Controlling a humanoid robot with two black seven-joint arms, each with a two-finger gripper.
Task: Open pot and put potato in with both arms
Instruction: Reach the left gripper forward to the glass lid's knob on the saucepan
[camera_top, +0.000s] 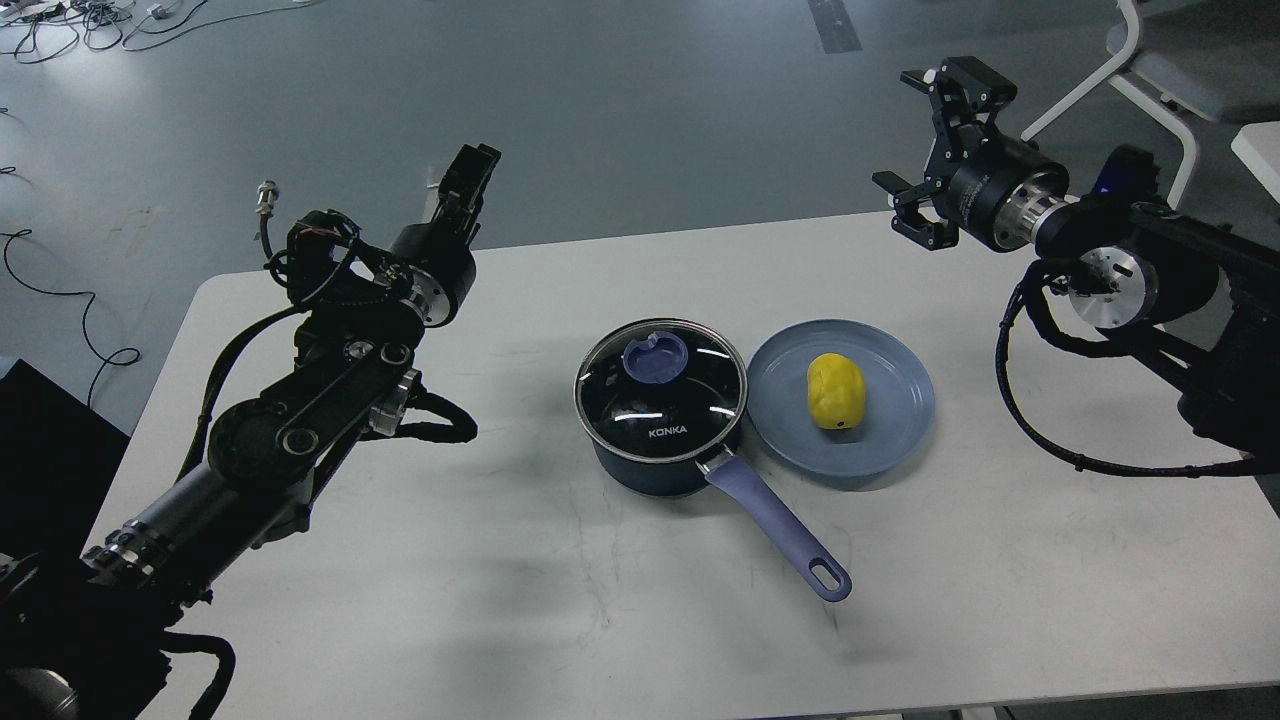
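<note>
Jaws, left: left gripper (470, 172) seen edge-on and dark, cannot tell if apart or together; raised, well left of the pot.
Jaws, right: right gripper (925, 150) spread wide, holding nothing; high over the far right edge of the surface (420, 610).
Pot: pot (660, 405) mid-surface, glass lid (662, 388) on, handle (780, 525) pointing toward the near right.
Potato: potato (836, 391) lies on the plate (905, 425), just right of the pot.
Handling: lid likely smooth, breakable; take it by the blue knob (656, 358). Potato probably firm, light, may roll; pinch across its narrow middle.
Room: open surface left and in front; plate rim touching or nearly touching the pot.
</note>
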